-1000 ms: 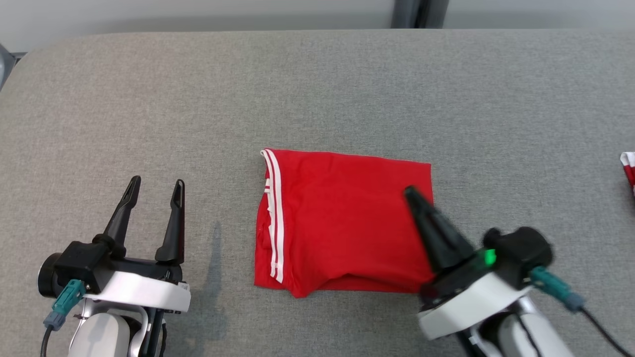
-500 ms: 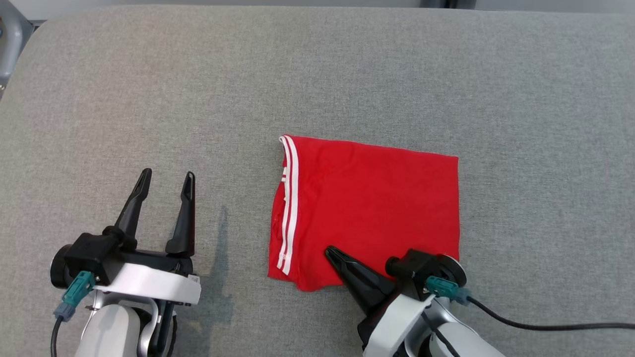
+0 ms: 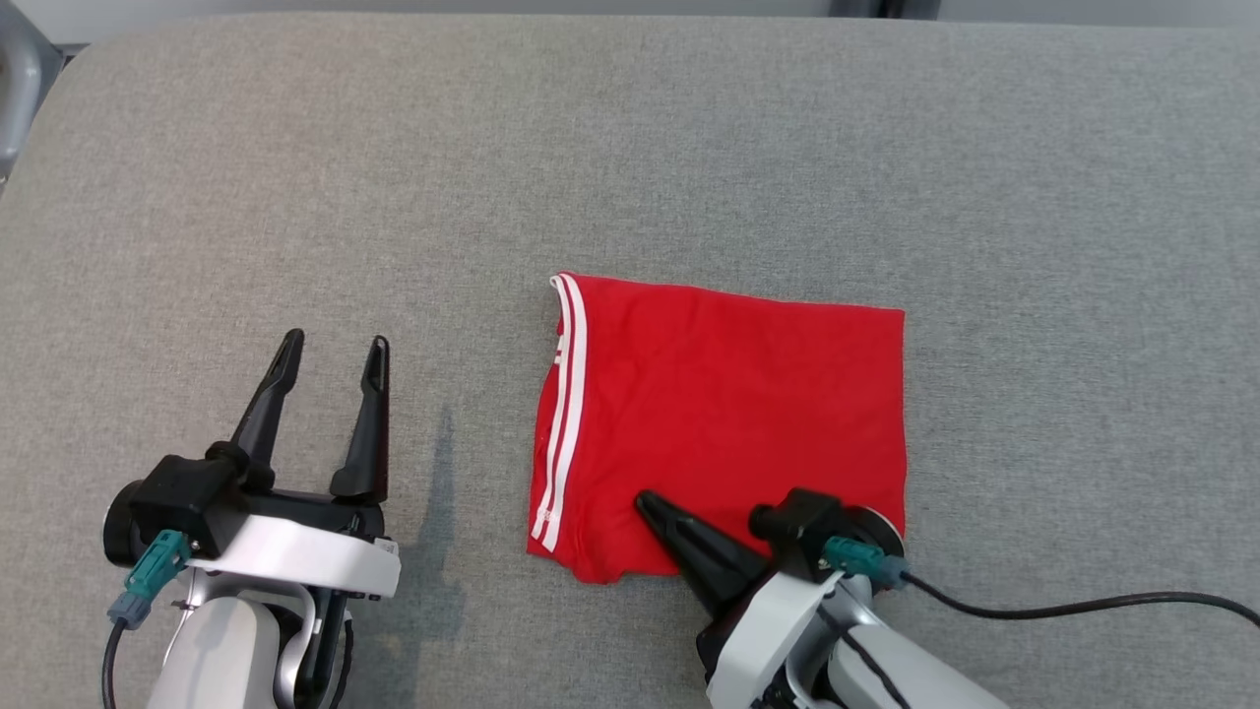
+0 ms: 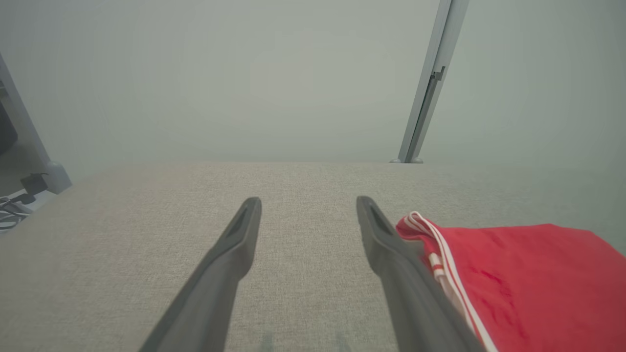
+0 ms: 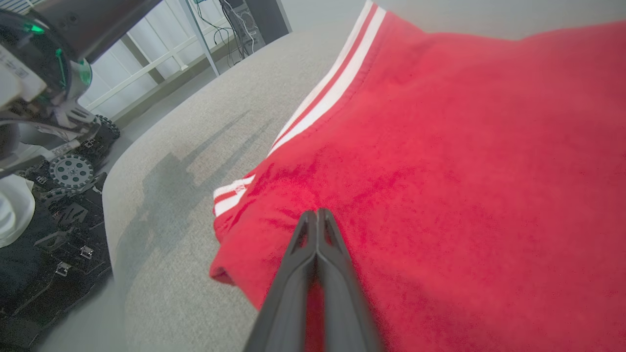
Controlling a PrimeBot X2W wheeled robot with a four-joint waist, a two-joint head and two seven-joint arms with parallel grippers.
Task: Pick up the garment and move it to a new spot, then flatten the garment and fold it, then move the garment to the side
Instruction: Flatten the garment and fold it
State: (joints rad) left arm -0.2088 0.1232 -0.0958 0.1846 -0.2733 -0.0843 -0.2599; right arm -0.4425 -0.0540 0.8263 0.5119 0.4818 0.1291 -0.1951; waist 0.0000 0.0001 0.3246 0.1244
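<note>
A folded red garment (image 3: 728,414) with white stripes along its left edge lies flat on the grey table (image 3: 630,148), a little right of centre. My right gripper (image 3: 645,500) is shut, and its tips rest on top of the garment near its front left corner. The right wrist view shows the right gripper (image 5: 317,214) with its fingers pressed together on the red garment (image 5: 464,146), no cloth pinched between them. My left gripper (image 3: 337,343) stands open over bare table, left of the garment. In the left wrist view the left gripper (image 4: 308,202) is empty, the garment (image 4: 528,283) just to its right.
The table's rounded left corner (image 3: 59,69) lies at the far left. A black cable (image 3: 1083,606) trails from my right wrist across the table's front right. A metal post (image 4: 430,83) stands behind the table. The robot's wheeled base (image 5: 68,171) sits beyond the table's edge.
The head camera has shifted. My shut right gripper swung from the garment's right side to its front left part and has since barely moved. The left gripper stays open.
</note>
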